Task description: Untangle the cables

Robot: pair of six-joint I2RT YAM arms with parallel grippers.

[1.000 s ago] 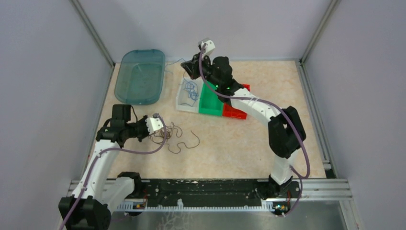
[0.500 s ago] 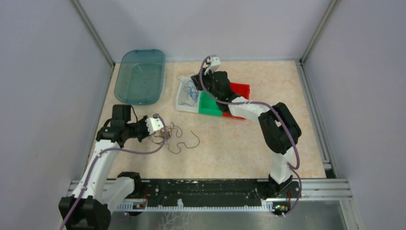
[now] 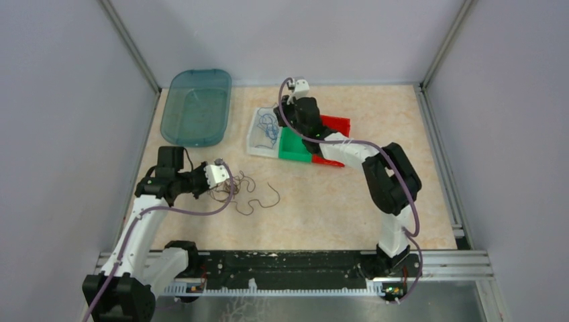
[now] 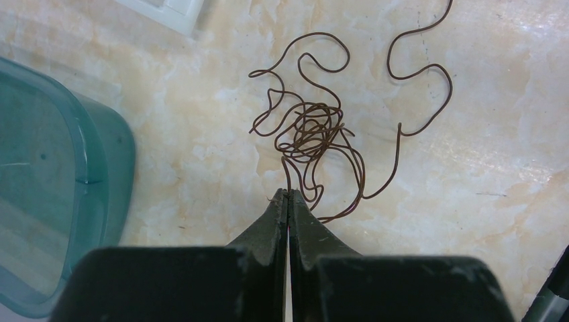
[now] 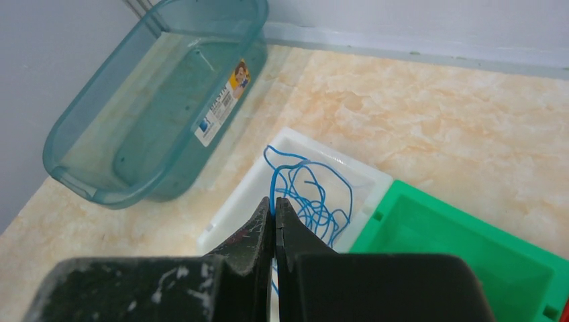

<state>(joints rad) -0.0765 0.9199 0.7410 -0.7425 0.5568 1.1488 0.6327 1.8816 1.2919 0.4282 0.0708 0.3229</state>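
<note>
Left gripper (image 4: 287,196): low over the table (image 3: 322,208), near-left area, fingers pressed together with no gap. One strand of the brown cables (image 4: 310,131) runs straight into the tips, so it's pinching that strand right at its end.

Brown cables: lying on the table just ahead of the left gripper. Tight knot in the middle, several loose loops fanning out of it. One long wavy strand trails off to the right; looks like part of the same clump, but I can't confirm from these views.

Further back, mid-table: three small bins side by side, white bin (image 5: 366,178), then green bin (image 5: 470,228) touching it, then red bin (image 3: 337,123) behind the right arm and mostly hidden.

Blue cables (image 5: 315,194): curly bundle inside the white bin, with one strand rising out of it.

Right gripper (image 5: 274,204): reached out over the far edge of the white bin, fingers closed tight, pinching that raised blue strand at the tips. The strand shows again below the tips, between the fingers.

Far left corner: teal tub (image 5: 100,191), see-through, label on its side wall, standing apart from the white bin and well apart from the brown cables.
</note>
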